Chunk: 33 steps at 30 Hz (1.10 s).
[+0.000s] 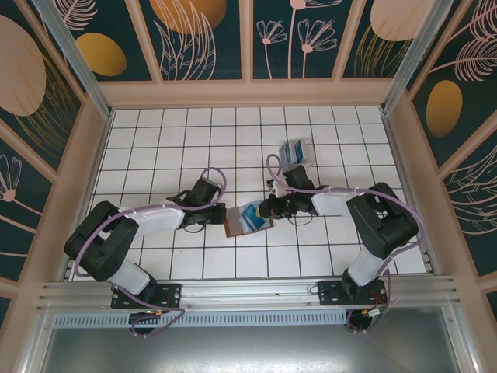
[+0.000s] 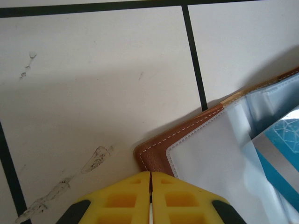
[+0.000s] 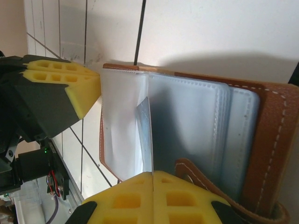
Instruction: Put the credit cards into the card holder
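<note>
White tiles ruled with black lines cover the table [image 1: 155, 140], boxed in by flowered panels. Near the middle lies the card holder [image 1: 232, 228], spread open with its clear sleeves up. My left claw [image 2: 150, 176] is pressed together at its left corner; whether it nips a sleeve I cannot tell. My right claw [image 3: 153, 175], at the holder's right side, pinches a blue credit card [image 1: 254, 220] over the sleeves. Farther off to the right stands a clear box [image 1: 307, 160] with more credit cards [image 1: 292, 149].
</note>
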Each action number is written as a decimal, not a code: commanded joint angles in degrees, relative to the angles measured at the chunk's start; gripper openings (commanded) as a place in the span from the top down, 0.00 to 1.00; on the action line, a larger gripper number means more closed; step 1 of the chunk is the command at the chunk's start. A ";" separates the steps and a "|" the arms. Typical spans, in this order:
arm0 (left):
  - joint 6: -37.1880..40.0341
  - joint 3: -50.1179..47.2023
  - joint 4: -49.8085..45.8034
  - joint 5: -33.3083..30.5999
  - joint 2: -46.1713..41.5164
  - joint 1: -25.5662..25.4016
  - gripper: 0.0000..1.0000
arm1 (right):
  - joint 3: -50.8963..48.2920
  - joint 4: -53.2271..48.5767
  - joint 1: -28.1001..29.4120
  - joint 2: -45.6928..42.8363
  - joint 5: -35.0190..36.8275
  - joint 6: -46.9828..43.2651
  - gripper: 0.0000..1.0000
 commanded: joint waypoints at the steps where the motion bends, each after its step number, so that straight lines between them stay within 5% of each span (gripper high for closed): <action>1: 0.33 -0.74 0.05 -0.49 0.85 0.19 0.92 | -0.81 3.95 0.80 1.97 0.21 1.60 1.00; 17: 2.05 0.21 -1.32 -1.83 1.82 2.20 1.00 | -6.43 16.64 4.75 0.47 9.24 8.23 1.00; 33: 2.53 -0.58 -0.09 -1.77 1.58 2.63 1.00 | -14.66 35.23 8.16 -1.27 18.97 24.03 1.00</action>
